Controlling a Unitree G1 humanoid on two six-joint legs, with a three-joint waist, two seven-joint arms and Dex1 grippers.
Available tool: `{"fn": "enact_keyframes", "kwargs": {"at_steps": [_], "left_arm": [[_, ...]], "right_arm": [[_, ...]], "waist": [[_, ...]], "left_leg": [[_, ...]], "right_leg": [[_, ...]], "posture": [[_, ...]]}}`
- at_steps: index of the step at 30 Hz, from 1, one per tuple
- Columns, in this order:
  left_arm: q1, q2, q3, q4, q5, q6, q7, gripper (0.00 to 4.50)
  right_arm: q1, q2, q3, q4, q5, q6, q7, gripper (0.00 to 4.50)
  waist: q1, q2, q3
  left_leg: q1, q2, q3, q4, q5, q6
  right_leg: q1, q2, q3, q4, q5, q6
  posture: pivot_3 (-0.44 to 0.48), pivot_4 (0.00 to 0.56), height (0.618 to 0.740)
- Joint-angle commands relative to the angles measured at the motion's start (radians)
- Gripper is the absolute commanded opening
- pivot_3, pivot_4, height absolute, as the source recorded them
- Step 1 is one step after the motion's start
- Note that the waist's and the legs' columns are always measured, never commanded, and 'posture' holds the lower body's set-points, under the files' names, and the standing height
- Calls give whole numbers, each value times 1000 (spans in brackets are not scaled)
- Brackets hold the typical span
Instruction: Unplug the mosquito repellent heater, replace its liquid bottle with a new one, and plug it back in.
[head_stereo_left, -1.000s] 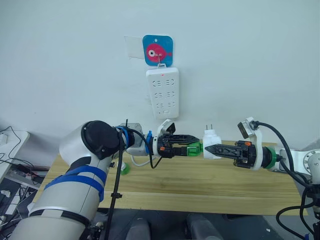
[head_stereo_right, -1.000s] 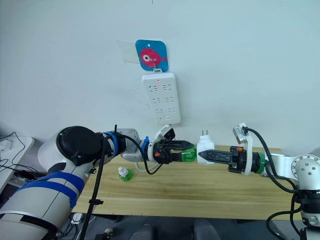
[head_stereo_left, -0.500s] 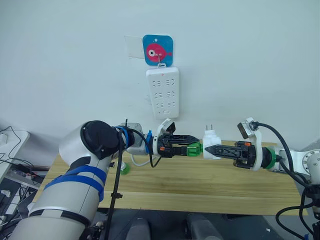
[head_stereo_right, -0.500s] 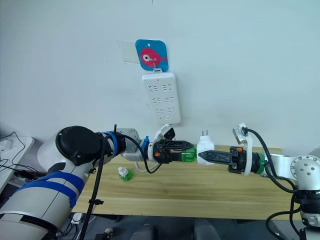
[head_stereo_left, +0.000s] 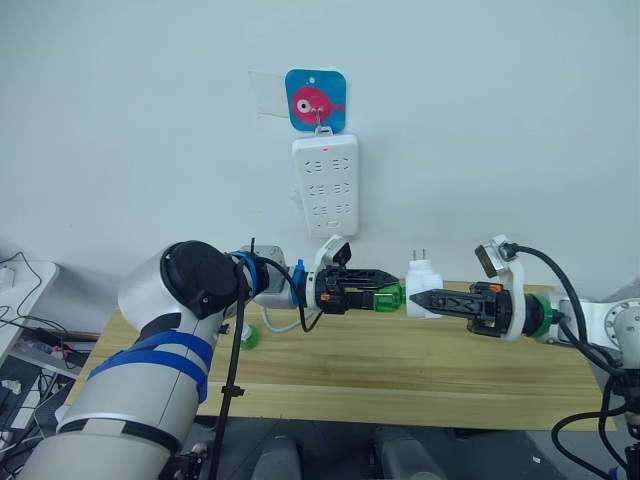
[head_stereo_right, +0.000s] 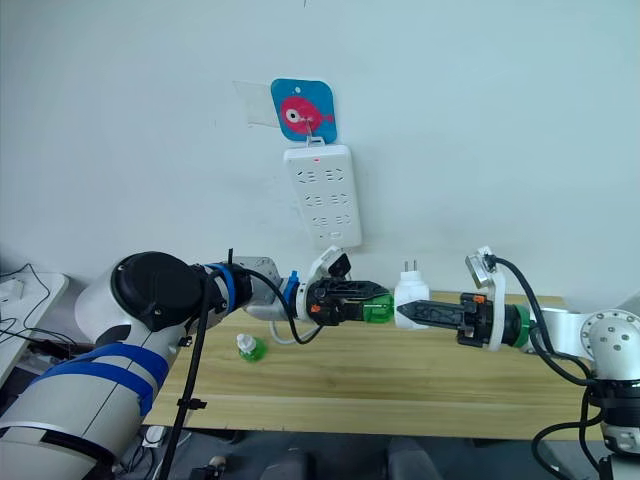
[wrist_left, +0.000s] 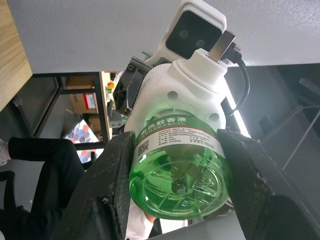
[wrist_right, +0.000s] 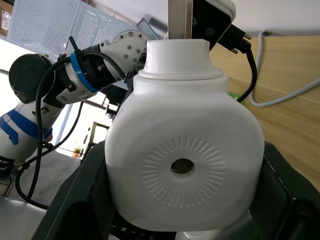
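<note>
Both your arms reach inward, level above the table (head_stereo_left: 400, 370). Right gripper (head_stereo_left: 418, 299) pinches the heater (head_stereo_left: 424, 288); left gripper (head_stereo_left: 392, 296) clamps the green bottle (wrist_left: 175, 172), apparently seated in the heater.

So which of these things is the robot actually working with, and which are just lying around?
In use:
heater, in right gripper
green bottle, in left gripper

Just there:
power strip
small bottle on table
fish hook plate
</note>
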Motion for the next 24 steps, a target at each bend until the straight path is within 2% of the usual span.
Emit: {"fn": "enact_keyframes", "kwargs": {"at_steps": [1,10,12,17,21,24], "left_arm": [[-13,101,22,5,-2,-20,-15,2239],[-7,90,48,5,14,-48,-15,2239],[-7,89,47,5,7,-52,-15,2981],[-7,97,52,5,7,-52,-15,4469],[-1,113,51,5,24,-56,-15,4492],[5,129,41,5,50,-118,-15,4492]], "right_arm": [[17,-53,-38,-8,-2,46,26,3043],[9,-22,-19,-25,2,37,1,3043],[4,-19,-18,-23,1,38,-1,3043],[-10,-9,-27,-8,-3,47,-9,3043],[-8,-13,-40,4,4,53,-9,3043],[-7,-17,-54,20,3,54,-9,3043]], "waist": [[0,0,0],[0,0,0],[0,0,0],[-2,0,1],[5,0,1],[7,0,1]], "left_leg": [[0,0,0,0,0,0],[0,0,0,0,0,0],[0,0,0,0,0,0],[0,0,0,-1,0,0],[-1,0,0,0,0,0],[0,0,0,0,0,0]], "right_leg": [[0,0,0,0,0,0],[0,0,0,0,0,0],[0,0,0,0,0,0],[-1,0,0,1,0,0],[-1,-1,0,0,0,0],[-1,-1,0,0,0,0]], "posture": [[12,134,740],[15,133,740],[15,133,740],[21,134,740],[21,134,740],[26,134,740]]}}
